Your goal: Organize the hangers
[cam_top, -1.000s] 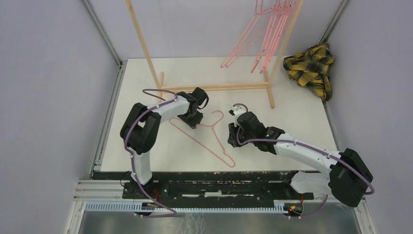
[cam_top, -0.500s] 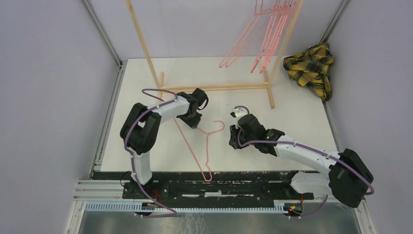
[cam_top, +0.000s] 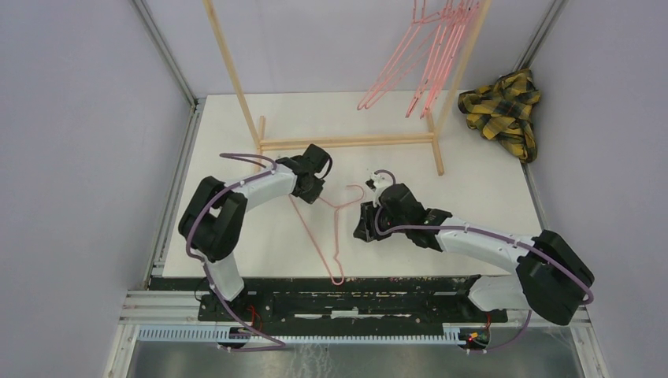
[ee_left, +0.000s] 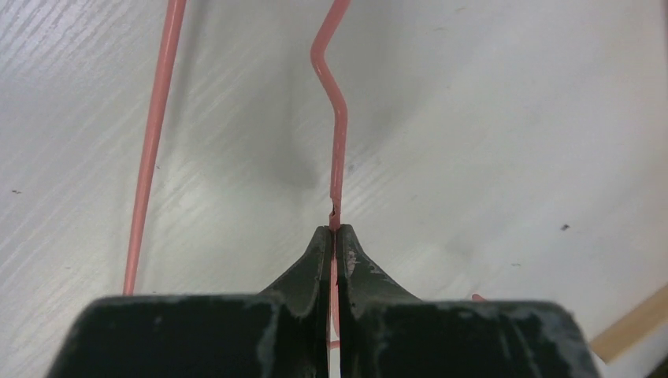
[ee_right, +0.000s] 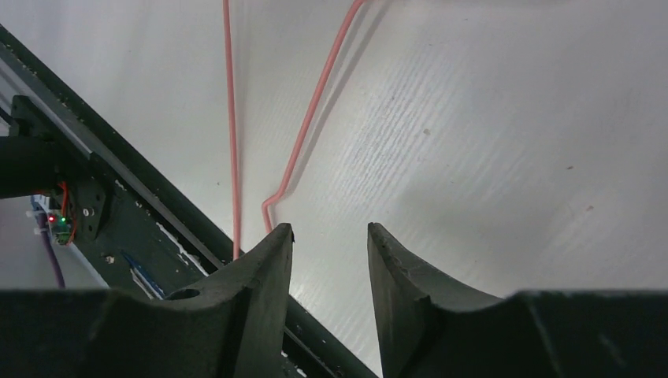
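Note:
One pink wire hanger (cam_top: 335, 244) is held by one shoulder in my left gripper (cam_top: 315, 195), shut on the wire (ee_left: 339, 134) to the left of the neck. The hanger's body reaches toward the table's front edge. My right gripper (cam_top: 362, 230) is open and empty, just right of the hanger. In the right wrist view two hanger wires (ee_right: 313, 118) run ahead of its spread fingertips (ee_right: 329, 232), without touching them. Several more pink hangers (cam_top: 429, 55) hang on the wooden rack's top bar at the back right.
The light wooden rack (cam_top: 346, 142) stands across the back of the table, its base bar just behind both grippers. A yellow-black plaid cloth (cam_top: 504, 110) lies at the back right corner. The black front rail (ee_right: 118, 205) runs close under the hanger's low end.
The held hanger has swung from lying slanted toward the lower right to pointing at the front edge. My left gripper moved slightly back. My right gripper moved left toward the hanger.

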`<state>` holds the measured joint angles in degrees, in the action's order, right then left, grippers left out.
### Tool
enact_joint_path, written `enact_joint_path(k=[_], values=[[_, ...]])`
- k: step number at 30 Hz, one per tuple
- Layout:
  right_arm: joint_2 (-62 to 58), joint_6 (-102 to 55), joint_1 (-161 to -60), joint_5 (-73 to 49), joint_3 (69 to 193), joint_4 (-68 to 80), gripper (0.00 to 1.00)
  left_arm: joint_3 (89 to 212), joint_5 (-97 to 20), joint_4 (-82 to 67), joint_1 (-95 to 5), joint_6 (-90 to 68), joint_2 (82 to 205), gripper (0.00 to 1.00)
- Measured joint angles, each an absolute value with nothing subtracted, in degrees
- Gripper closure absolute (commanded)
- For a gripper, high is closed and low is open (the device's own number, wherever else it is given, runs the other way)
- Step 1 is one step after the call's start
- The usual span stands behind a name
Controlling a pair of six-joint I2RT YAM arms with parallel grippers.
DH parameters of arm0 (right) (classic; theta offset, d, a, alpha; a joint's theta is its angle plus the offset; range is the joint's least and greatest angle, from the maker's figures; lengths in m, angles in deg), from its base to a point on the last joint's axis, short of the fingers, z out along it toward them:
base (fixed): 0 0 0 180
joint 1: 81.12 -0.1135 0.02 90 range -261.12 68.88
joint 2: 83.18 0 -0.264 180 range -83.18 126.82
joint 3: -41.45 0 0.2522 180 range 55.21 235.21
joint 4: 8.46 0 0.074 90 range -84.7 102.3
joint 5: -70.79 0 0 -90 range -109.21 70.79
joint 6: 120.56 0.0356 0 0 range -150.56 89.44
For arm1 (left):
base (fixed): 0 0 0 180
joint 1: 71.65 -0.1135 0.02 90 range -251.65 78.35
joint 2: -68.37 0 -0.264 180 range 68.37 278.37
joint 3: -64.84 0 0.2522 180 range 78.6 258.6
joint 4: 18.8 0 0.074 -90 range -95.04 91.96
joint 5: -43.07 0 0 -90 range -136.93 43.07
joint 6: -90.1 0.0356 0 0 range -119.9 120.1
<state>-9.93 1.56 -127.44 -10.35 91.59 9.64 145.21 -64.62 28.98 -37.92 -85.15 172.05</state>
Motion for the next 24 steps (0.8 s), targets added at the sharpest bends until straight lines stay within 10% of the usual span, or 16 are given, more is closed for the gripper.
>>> enact_joint_path(k=[24], values=[[7.8,9.7,-129.3,-3.5,93.3,-8.5,0.45,141.3,-64.4,19.3,-37.9,-85.2,161.3,0.97]])
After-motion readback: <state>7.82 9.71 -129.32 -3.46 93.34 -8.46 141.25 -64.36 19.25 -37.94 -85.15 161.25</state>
